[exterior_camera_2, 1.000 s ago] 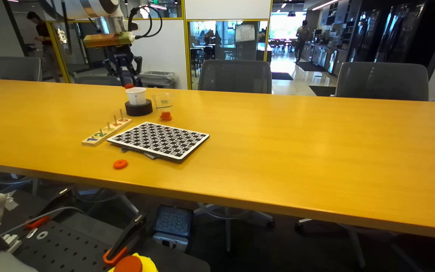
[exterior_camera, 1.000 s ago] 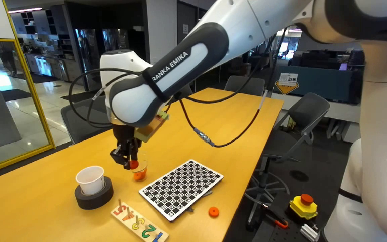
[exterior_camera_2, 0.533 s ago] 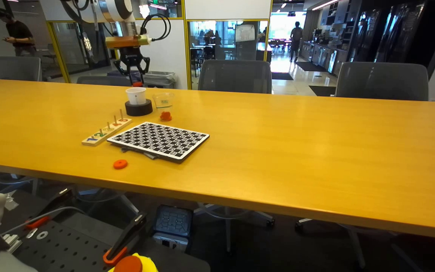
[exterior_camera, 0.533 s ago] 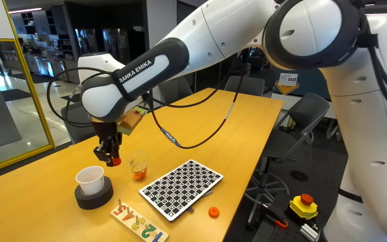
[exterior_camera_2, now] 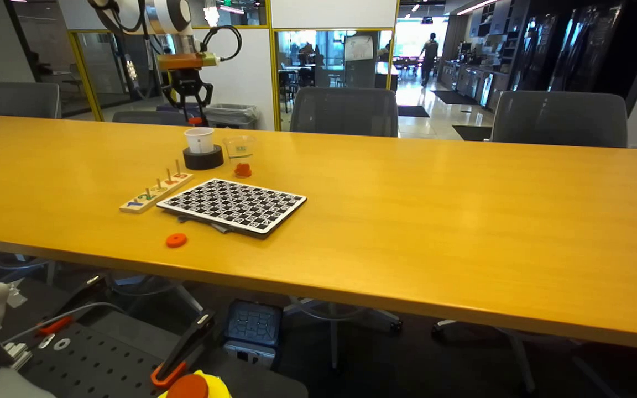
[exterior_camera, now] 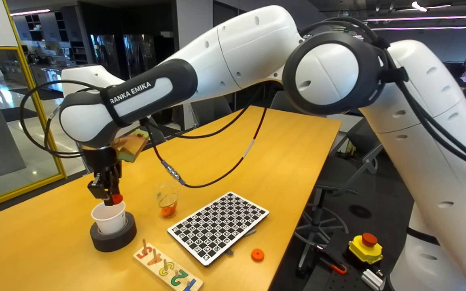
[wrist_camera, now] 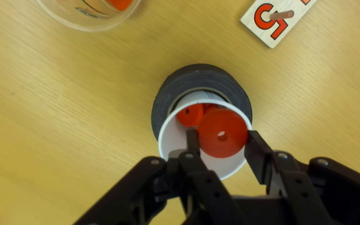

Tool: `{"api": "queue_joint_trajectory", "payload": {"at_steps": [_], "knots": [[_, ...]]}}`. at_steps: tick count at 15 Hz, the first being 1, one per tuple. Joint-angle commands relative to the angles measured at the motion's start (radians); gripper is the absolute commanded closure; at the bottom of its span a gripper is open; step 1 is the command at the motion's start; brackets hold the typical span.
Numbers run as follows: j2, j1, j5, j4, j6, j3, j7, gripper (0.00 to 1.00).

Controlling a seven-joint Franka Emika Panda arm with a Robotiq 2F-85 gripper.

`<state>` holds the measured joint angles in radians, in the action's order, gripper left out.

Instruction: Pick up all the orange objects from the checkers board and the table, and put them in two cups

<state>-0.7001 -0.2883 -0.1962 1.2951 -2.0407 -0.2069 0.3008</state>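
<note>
Currently held: one orange disc (wrist_camera: 223, 123), round, with no long axis to match. Pincer (wrist_camera: 222, 137): pinching that disc across its width from opposite sides, flat face turned to the wrist view.

Key relation: the disc hangs over the white cup (wrist_camera: 175, 139), which stands in a dark ring (wrist_camera: 198, 78) toward the far edge of the table (exterior_camera_2: 434, 221), across from the robot base (exterior_camera: 427, 266). In the wrist view it covers part of the cup's mouth, crowding the rim on that view's right; the gap above the rim cannot be read. Judgement: the move wants a slight shift toward the middle of the mouth, some lowering, then release; let go as placed, the disc may clip the rim.

White cup, contents: one orange piece (wrist_camera: 190, 116) at the bottom, a second piece (wrist_camera: 208, 107) partly covered by the held disc.

Clear cup (exterior_camera_2: 239, 148), near the far edge of the checkered board (exterior_camera_2: 233, 205): orange pieces (exterior_camera_2: 243, 170) at the bottom, number unclear.

Outstanding: a loose disc (exterior_camera_2: 176, 240), in both exterior views, between the board and the table edge on the base's side. Judged stage: late, one pick left after this drop.
</note>
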Motion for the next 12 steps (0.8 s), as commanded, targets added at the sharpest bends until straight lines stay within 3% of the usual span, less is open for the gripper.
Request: {"api": "queue_joint_trajectory", "payload": {"at_steps": [1, 8, 9, 10, 12], "knots": [[-0.096, -0.021, 0.015, -0.168, 0.077, -0.008, 0.06, 0.79], [-0.184, -0.036, 0.023, -0.308, 0.152, -0.002, 0.099, 0.79], [-0.195, -0.036, 0.024, -0.327, 0.162, -0.001, 0.102, 0.73], [-0.205, -0.037, 0.025, -0.344, 0.172, -0.001, 0.106, 0.33], [-0.223, -0.037, 0.027, -0.372, 0.186, 0.001, 0.11, 0.26]]}}
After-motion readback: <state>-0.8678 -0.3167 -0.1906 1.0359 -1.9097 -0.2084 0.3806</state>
